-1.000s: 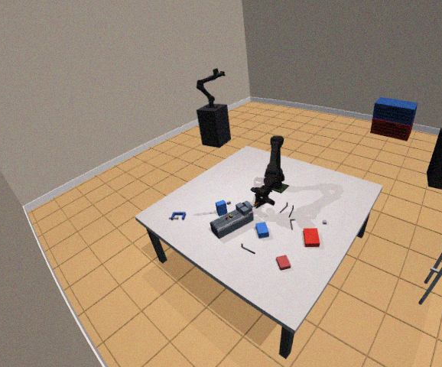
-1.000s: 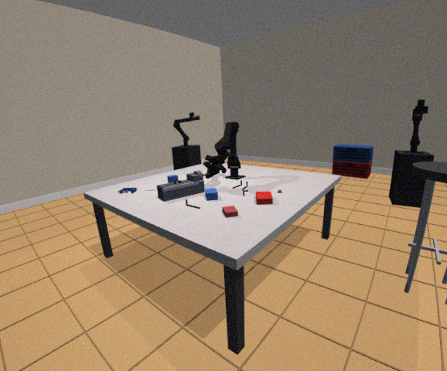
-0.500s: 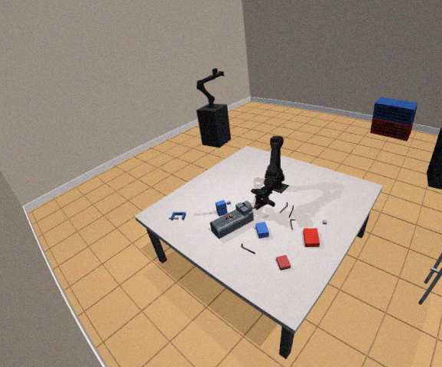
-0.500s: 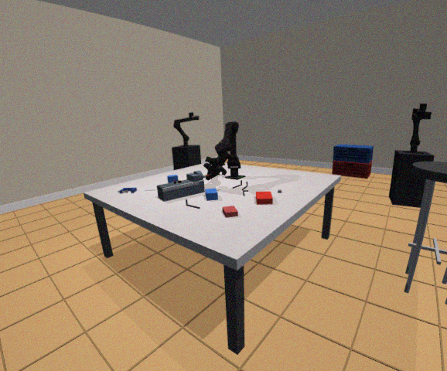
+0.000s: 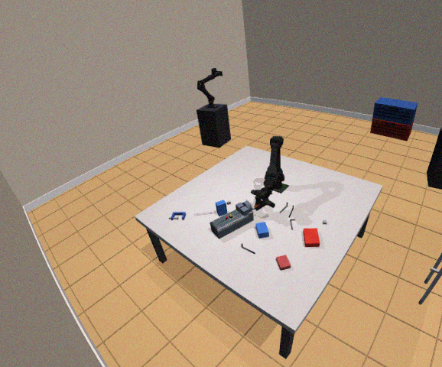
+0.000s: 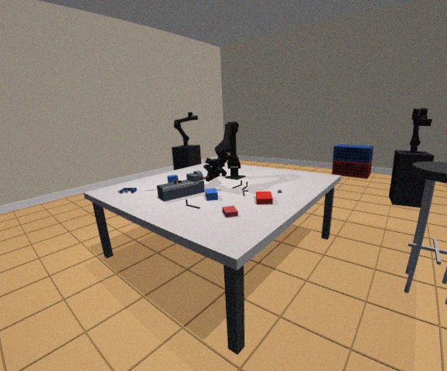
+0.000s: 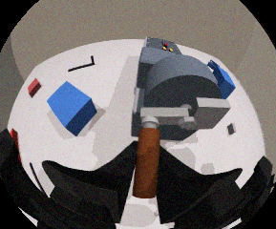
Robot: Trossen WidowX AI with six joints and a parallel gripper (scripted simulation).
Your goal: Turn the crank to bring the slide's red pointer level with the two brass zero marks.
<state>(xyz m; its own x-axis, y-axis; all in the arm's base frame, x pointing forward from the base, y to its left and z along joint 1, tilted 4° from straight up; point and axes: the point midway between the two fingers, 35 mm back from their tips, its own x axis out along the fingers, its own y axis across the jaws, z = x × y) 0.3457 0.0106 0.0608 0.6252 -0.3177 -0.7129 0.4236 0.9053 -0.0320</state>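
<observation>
The grey machine (image 5: pixel 232 223) (image 6: pixel 180 189) stands on the table, its round housing (image 7: pixel 182 78) toward the arm. The crank's light grey arm (image 7: pixel 165 112) runs sideways across the housing's front, with a block at its right end. The brown handle (image 7: pixel 147 159) is at the crank arm's left end and points toward the wrist camera. My gripper (image 7: pixel 144 146) (image 5: pixel 258 206) (image 6: pixel 208 178) is shut on the handle, one finger on each side. The red pointer (image 7: pixel 165 45) and brass marks (image 7: pixel 167 49) show small on top of the machine; their exact alignment cannot be told.
A blue block (image 5: pixel 261 229) (image 6: pixel 211 194) (image 7: pixel 71 107) lies beside the machine, and another blue block (image 5: pixel 221 207) stands on its other side. A blue clamp (image 5: pixel 177 215), red blocks (image 5: pixel 310 237) (image 5: pixel 283 262) and several black hex keys (image 5: pixel 248 248) lie on the table (image 5: pixel 229 272).
</observation>
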